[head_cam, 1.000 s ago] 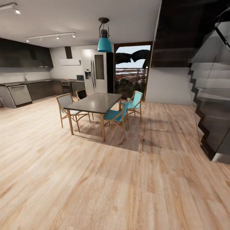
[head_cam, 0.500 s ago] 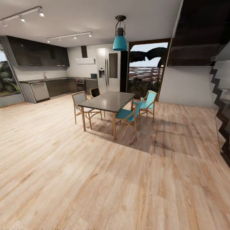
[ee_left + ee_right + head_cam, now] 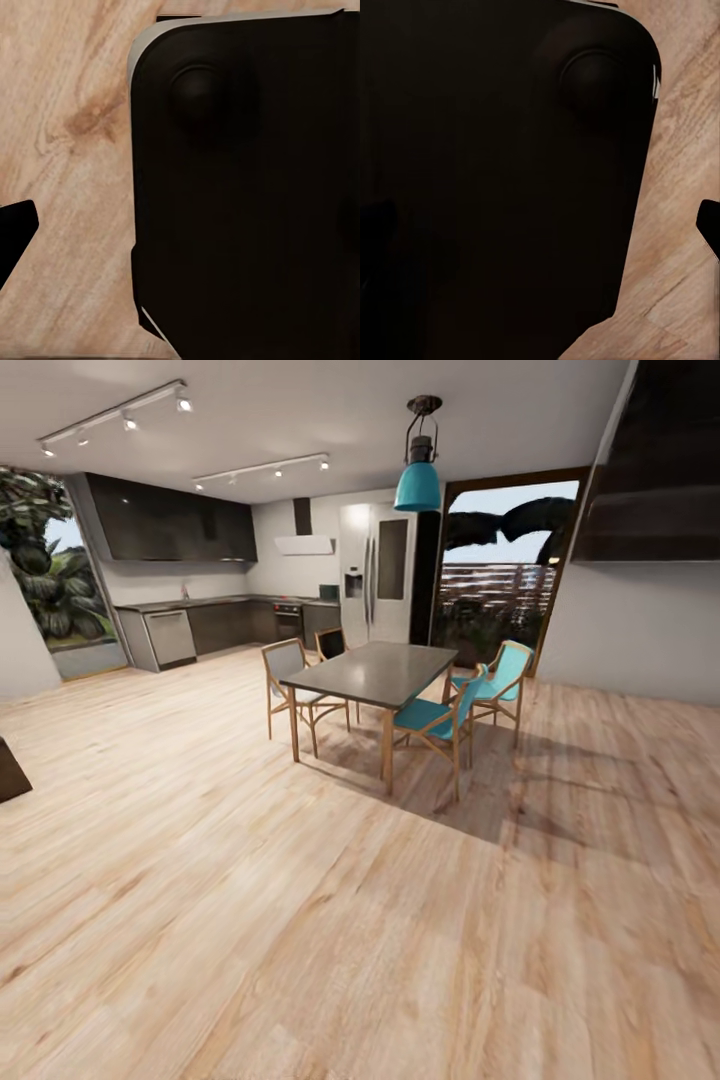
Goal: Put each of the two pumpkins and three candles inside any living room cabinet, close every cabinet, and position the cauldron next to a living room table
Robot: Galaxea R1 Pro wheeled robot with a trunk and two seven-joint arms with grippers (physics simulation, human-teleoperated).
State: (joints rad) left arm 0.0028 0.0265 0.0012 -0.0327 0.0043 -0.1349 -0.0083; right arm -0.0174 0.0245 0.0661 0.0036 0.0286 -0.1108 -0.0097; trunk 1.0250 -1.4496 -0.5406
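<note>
Pale matt wood-plank floor (image 3: 300, 920), smooth grey dining table top (image 3: 375, 672), glossy dark kitchen cabinets (image 3: 165, 520)

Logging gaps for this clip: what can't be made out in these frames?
- Gripper states: both wrist views are blocked by a dark robot body panel, with floor beside it.
- Dark object at the head view's left edge: cut off, can't identify.
- Kitchen counter items: too small and far.
- Far chair: partly hidden behind the table.
</note>
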